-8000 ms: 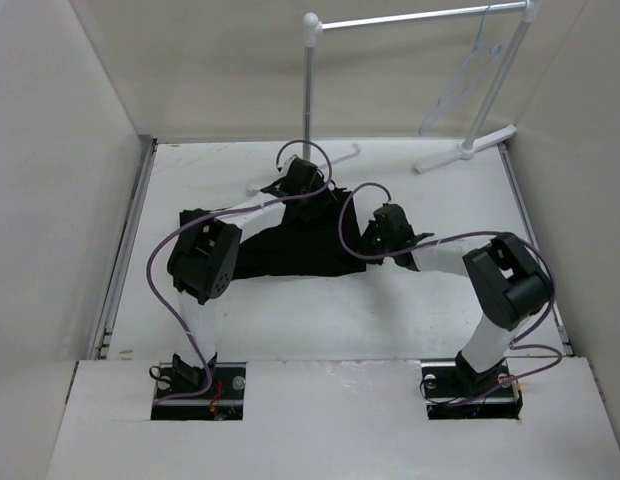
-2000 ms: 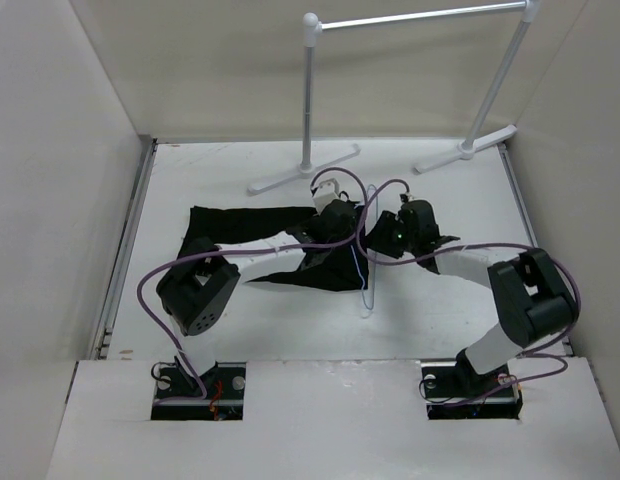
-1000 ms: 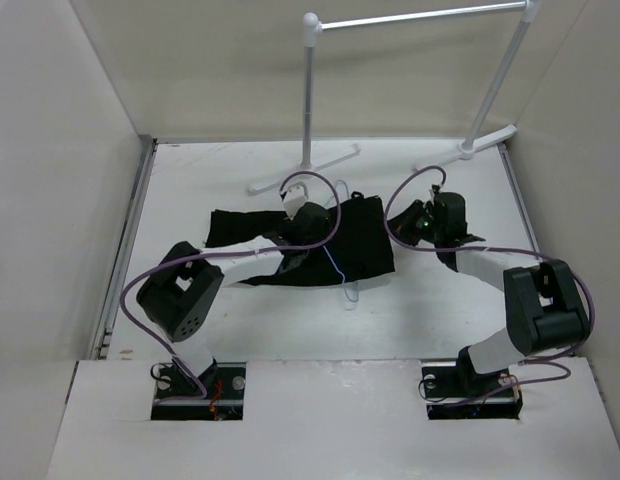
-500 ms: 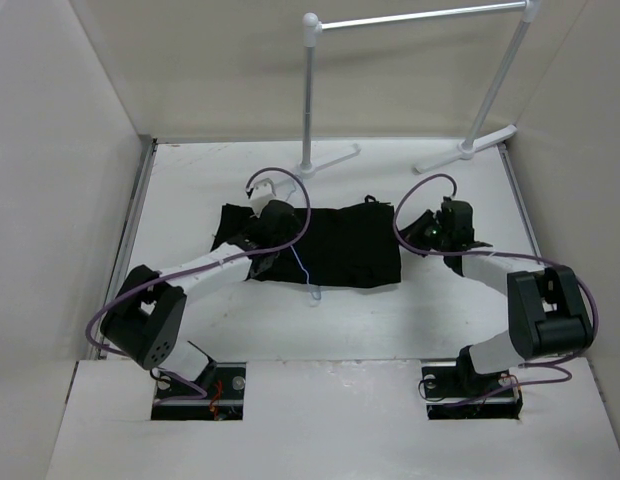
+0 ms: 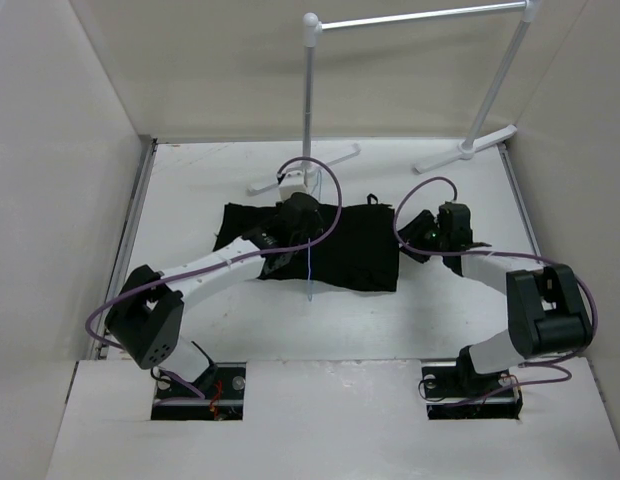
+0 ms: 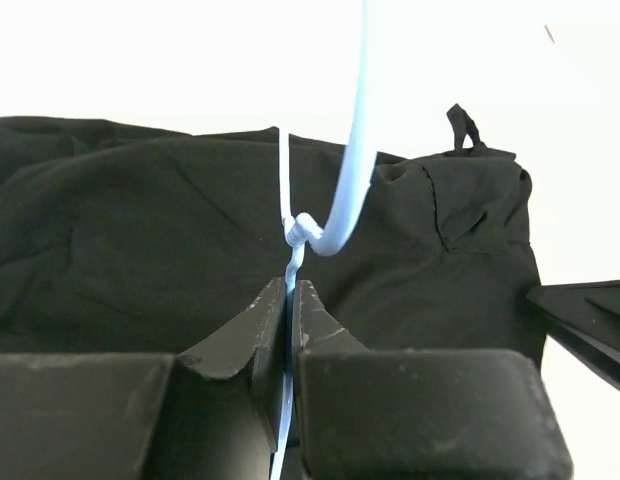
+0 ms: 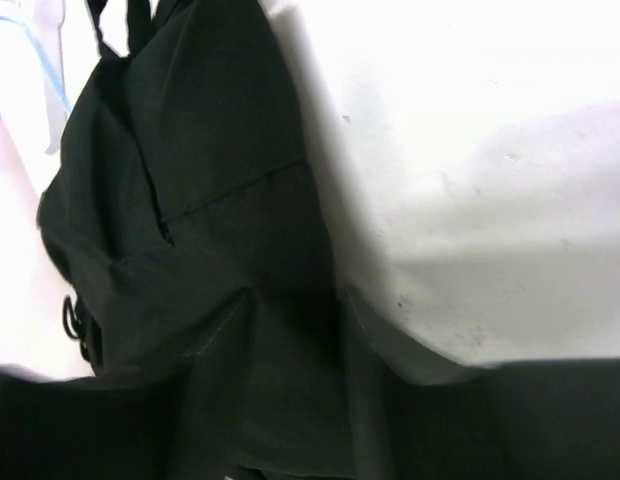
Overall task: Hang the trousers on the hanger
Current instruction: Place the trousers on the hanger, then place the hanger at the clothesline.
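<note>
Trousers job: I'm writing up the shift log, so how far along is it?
Done: hanger is off the rail, pinched at its neck by the left fingers. In hand: trousers lie flat on the table, not visibly threaded. Left: draping them over the hanger.

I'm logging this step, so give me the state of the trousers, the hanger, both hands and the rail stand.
trousers: spread flat on the table.
hanger: gripped at its neck, over the trousers.
left hand: shut on the hanger.
right hand: open, at the trousers' right edge.
rail stand: upright at the far side.
</note>
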Available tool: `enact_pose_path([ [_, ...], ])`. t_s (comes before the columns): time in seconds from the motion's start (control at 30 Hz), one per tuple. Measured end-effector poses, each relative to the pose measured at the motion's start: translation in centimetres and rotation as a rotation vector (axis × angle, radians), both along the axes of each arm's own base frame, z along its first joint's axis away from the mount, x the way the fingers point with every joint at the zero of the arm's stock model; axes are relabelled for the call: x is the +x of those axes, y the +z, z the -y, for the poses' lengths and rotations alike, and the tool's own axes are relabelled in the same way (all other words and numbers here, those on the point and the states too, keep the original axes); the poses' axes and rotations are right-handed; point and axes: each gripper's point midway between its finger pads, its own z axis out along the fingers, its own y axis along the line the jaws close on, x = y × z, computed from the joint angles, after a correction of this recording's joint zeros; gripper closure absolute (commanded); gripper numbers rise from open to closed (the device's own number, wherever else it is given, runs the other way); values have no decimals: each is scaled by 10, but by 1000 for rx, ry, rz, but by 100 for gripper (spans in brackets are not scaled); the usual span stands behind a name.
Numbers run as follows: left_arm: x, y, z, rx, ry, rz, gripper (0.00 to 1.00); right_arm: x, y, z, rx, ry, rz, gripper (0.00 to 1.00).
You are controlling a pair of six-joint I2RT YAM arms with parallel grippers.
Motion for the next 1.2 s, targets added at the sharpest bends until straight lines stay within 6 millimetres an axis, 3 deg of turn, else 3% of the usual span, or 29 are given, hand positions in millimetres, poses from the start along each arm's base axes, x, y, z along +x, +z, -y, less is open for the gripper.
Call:
enact_pose_path([
  [0.13,-1,11,5,23,-18,12,100,-6,21,6,-29,-15,36,32],
  [0.3,-5,42,20,16,-59,51,100,-18,88,3,-55,12,206,37],
  [0.33,-6,51,23,6,-67,65,100,-20,105,-2,-53,28,246,43],
  [0.43,-10,80,30,-26,-89,107,100,-29,152,-22,-31,98,361,76],
  [0.47,-11,92,31,-41,-95,121,100,-33,167,-32,-15,129,395,80],
  [0.53,-14,112,33,-69,-108,147,100,-41,191,-54,20,195,449,78],
  [0.6,-15,131,34,-93,-114,169,100,-55,210,-79,61,282,494,68],
  [0.67,-15,148,36,-116,-119,189,100,-70,222,-102,101,371,528,52],
  [0.8,-19,168,40,-138,-131,209,100,-87,239,-136,158,495,575,39],
  [1.0,-24,191,46,-155,-149,221,100,-80,256,-164,193,555,620,38],
  [1.2,-21,206,54,-169,-154,233,100,-93,254,-191,217,631,627,42],
])
